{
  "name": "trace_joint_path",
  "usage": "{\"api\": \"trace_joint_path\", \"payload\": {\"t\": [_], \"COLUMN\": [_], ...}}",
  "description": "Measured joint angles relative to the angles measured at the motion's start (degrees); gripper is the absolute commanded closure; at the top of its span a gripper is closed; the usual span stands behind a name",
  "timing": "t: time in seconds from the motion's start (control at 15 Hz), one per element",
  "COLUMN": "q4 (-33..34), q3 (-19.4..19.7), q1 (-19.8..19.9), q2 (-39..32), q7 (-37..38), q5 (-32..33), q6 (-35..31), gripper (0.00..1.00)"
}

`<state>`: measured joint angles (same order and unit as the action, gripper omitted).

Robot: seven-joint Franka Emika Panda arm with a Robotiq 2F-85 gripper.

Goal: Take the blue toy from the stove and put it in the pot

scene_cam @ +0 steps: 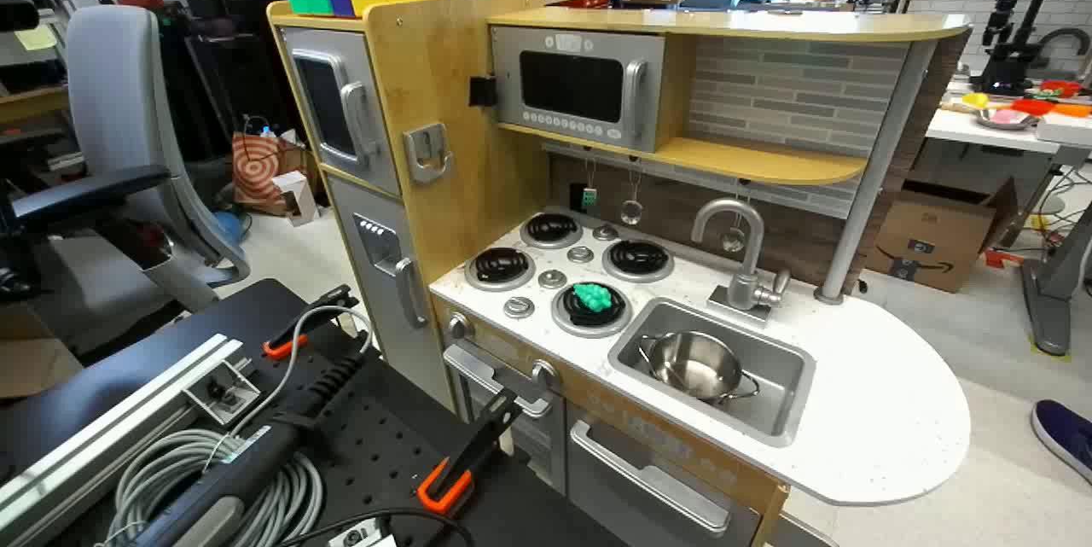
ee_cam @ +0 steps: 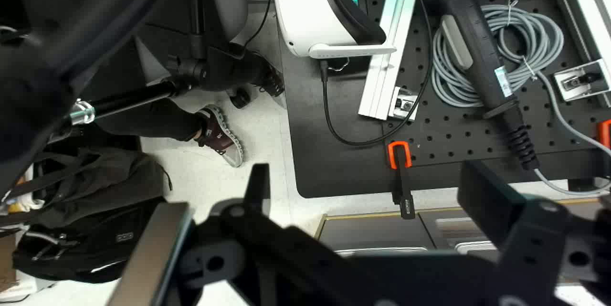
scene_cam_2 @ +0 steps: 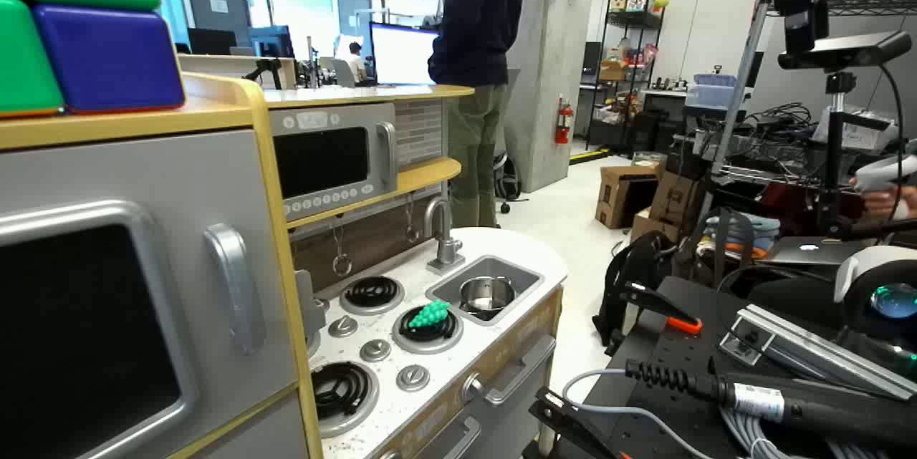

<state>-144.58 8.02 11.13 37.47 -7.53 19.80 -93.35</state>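
The blue toy looks green-teal and bumpy, like a bunch of grapes. It lies on the stove's burner closest to the sink in both exterior views (scene_cam: 592,297) (scene_cam_2: 431,314). The stove (scene_cam: 552,278) is white with black burners ringed in silver; it also shows in an exterior view (scene_cam_2: 375,350). The shiny steel pot stands in the sink basin in both exterior views (scene_cam: 698,363) (scene_cam_2: 487,293). My gripper (ee_cam: 372,194) is open and empty in the wrist view, above the black table's edge and the toy kitchen's front. It shows in only one of the exterior views. Toy, stove burners and pot are out of the wrist view.
The sink (scene_cam: 798,410) holds the pot, with a faucet (scene_cam: 746,261) behind it. A grey microwave (scene_cam: 580,86) and shelf overhang the back. A black table (ee_cam: 334,167) with orange clamps (ee_cam: 400,154), coiled cable (ee_cam: 544,38) and a white headset (ee_cam: 305,15) stands in front.
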Motion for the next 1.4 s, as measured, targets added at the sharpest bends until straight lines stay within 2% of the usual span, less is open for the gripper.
{"api": "trace_joint_path", "payload": {"t": [0.73,0.87,1.07,1.2,1.4], "q4": [-0.07,-1.56,-5.72,-7.07,-6.78], "q3": [0.09,0.42,-0.06,-1.65,-5.33], "q1": [-0.15,-1.14,-3.58,-4.74,-4.64], "q2": [0.00,-0.03,-1.77,-5.62,-15.30], "q7": [0.07,1.51,6.19,10.55,19.35], "q5": [-0.39,-3.50,-9.10,-11.10,-10.93], "q6": [-0.36,-6.28,-20.47,-30.05,-44.29], "gripper": [0.00,0.00,0.00,0.00,0.00]}}
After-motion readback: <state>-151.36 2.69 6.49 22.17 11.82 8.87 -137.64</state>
